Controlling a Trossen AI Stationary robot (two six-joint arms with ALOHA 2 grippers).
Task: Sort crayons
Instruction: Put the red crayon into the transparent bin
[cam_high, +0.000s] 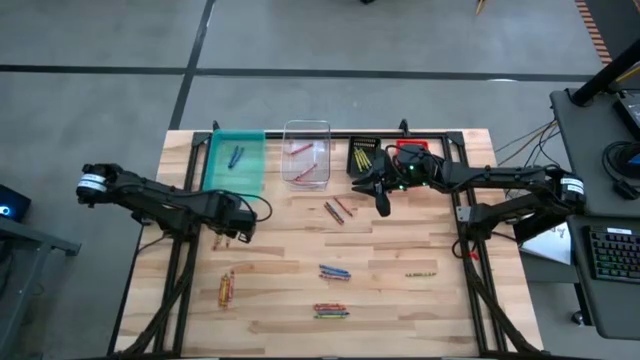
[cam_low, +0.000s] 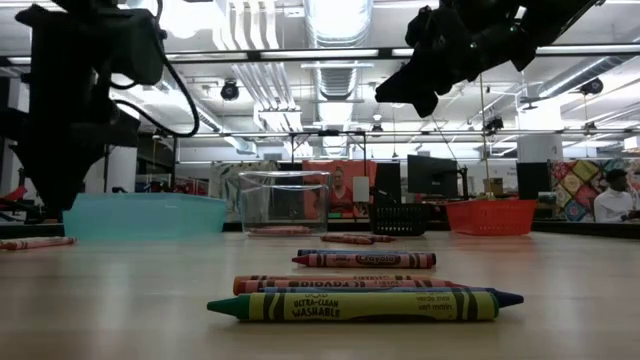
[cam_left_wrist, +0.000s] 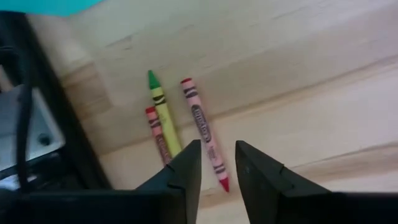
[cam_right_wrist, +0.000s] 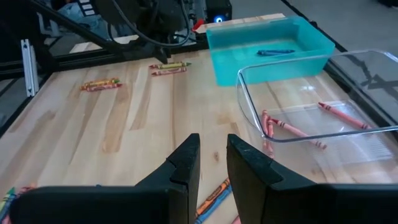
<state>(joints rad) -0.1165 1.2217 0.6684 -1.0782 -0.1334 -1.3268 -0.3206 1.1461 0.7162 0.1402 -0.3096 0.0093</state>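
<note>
The crayons (cam_high: 334, 272) lie in small groups across the wooden table (cam_high: 400, 300), with some already in the bins along its far edge. Near the left edge, a cluster of three crayons (cam_left_wrist: 180, 121), two red and one yellow-green, lies on the wood just beside the dark frame rail, and the left gripper (cam_left_wrist: 217, 163) hangs right above them with its fingers a narrow gap apart and nothing between them; the longer red crayon runs under that gap. Toward the near left corner lies an orange and yellow group (cam_high: 226, 288). In the middle of the table lie a blue and red pair (cam_high: 334, 272), with a red, orange and green bundle (cam_high: 331, 311) closer to the near edge and a single green crayon (cam_high: 421, 273) off toward the right edge. A few more red and blue ones (cam_high: 338, 210) sit just in front of the clear bin (cam_high: 306, 131). That clear bin holds red crayons (cam_right_wrist: 292, 129), the teal bin (cam_high: 236, 160) beside it toward the far left corner holds blue ones (cam_right_wrist: 275, 52), and the black bin (cam_high: 363, 160) holds yellow ones. The red bin (cam_high: 411, 149) stands next to it, partly hidden by the right arm. The right gripper (cam_right_wrist: 212, 163) hovers above the table near the black bin, its fingers a narrow gap apart and empty.
</note>
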